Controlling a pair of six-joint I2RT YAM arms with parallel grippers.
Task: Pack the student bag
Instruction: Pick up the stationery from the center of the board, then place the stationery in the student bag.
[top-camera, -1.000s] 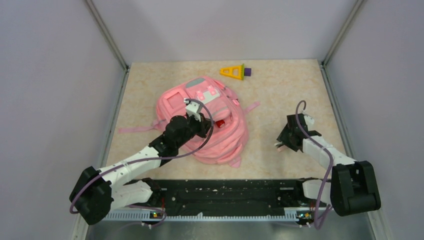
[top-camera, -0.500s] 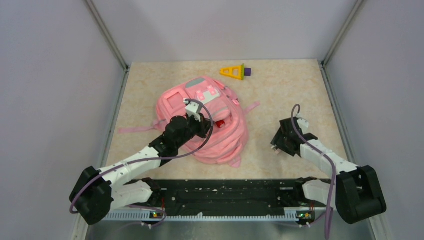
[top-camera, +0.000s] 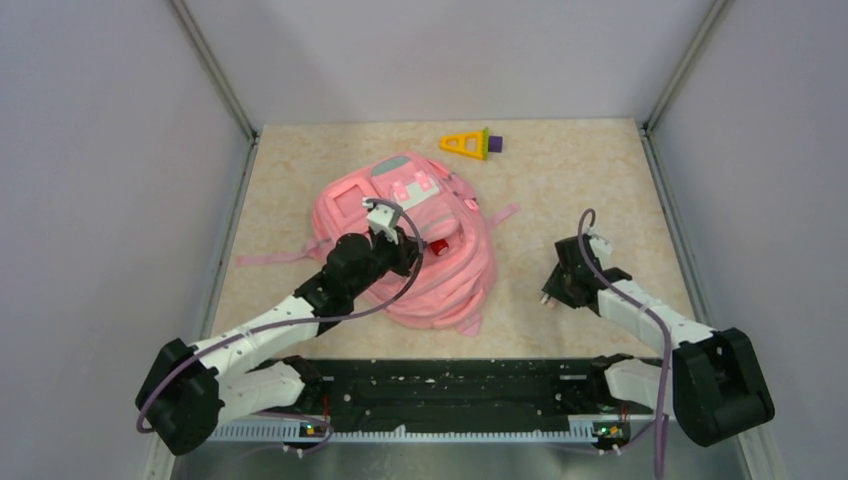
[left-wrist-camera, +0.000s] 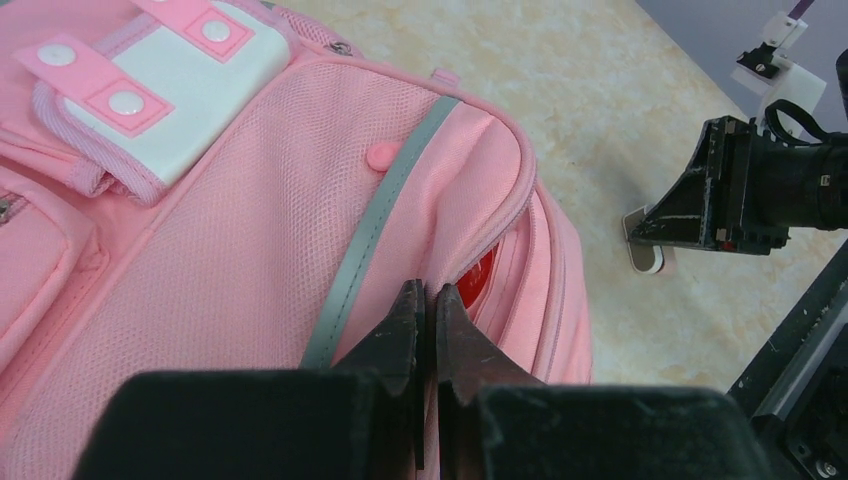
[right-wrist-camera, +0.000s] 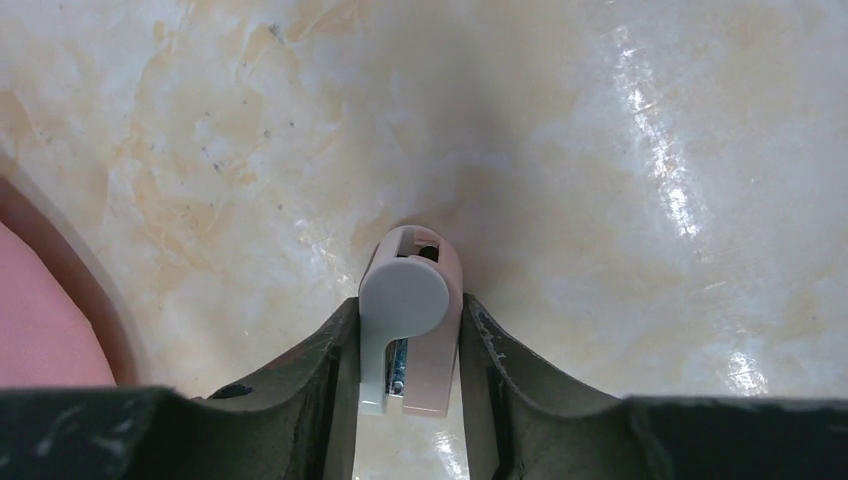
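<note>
While nipping the small white-and-pink piece (right-wrist-camera: 403, 280) off the table (top-camera: 560, 180) toward the near right corner, hold the right gripper (right-wrist-camera: 409, 305) tilted and centred: jaws narrow, pressed against both flanks of the piece, the piece itself flat on the marbled top. Squeeze no harder than needed, since smooth and slim by the look and likely to squirt forwards out of the pinch; lift straight up before swinging left. Carry high enough to pass over the bulging near side of the student bag (top-camera: 460, 270), lying front-up left of centre, one strap trailing toward the left edge and another toward the right. Aim for the open slit on the bag's right side, marked by a red thing (left-wrist-camera: 480, 272) already inside. Leave the left gripper (left-wrist-camera: 423, 300) where poised: jaws shut tight, tips set at the lip of that slit beside a grey strip (left-wrist-camera: 375, 235); cannot tell whether pinching a fold of fabric or merely pressing on top. Judge the lip worth holding up and steady, so as to give a wide mouth; release only once well inside, never on the rim. Ignore for now the yellow triangle (top-camera: 462, 143) with a purple end by the far edge, near the bag.
</note>
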